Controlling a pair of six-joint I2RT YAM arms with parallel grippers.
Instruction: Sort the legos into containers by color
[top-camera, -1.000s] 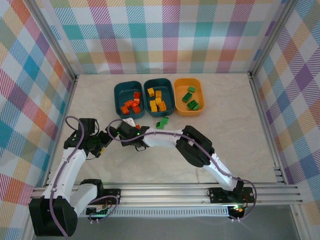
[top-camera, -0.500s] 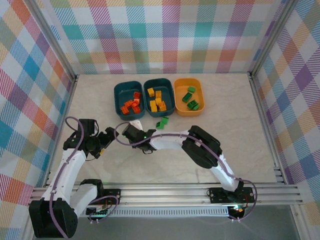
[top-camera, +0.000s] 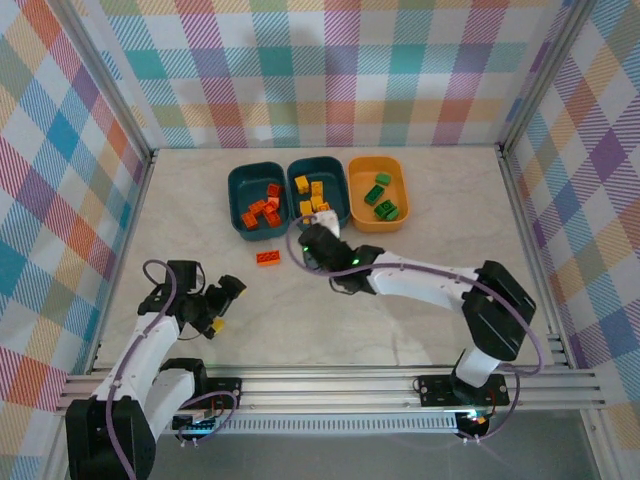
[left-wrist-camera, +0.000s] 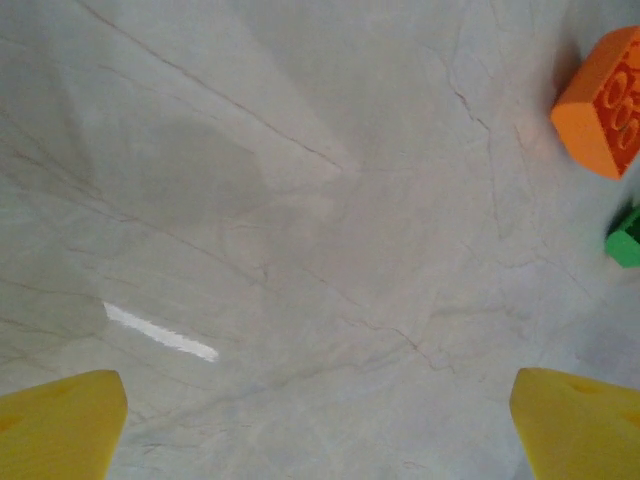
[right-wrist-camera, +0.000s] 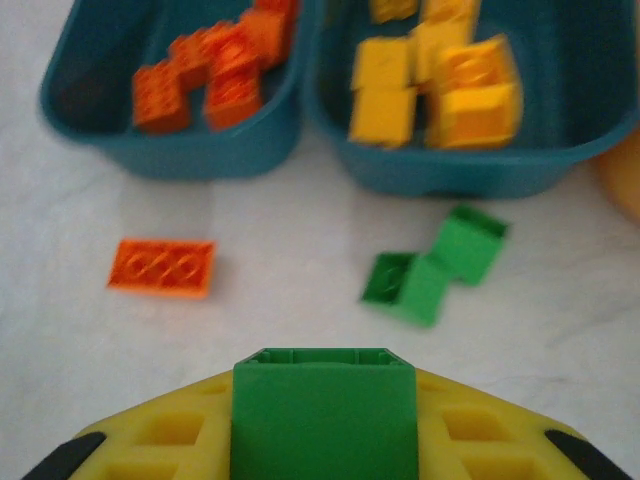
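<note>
A green brick (right-wrist-camera: 323, 405) is clamped between the right fingers (right-wrist-camera: 165, 440) above the worktop (right-wrist-camera: 260, 330), just short of the yellow-filled teal tub (right-wrist-camera: 450, 175), while the left fingers (left-wrist-camera: 62, 425) are spread wide over bare worktop, nothing grasped. Because that tub lies nearest, the brick may be dropped there if the orange-yellow tub (top-camera: 360, 170) of greens beside it is not reached, and the loose green bricks (right-wrist-camera: 435, 268) below may be knocked.

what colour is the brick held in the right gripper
Green; the brick shows best in the right wrist view.
</note>
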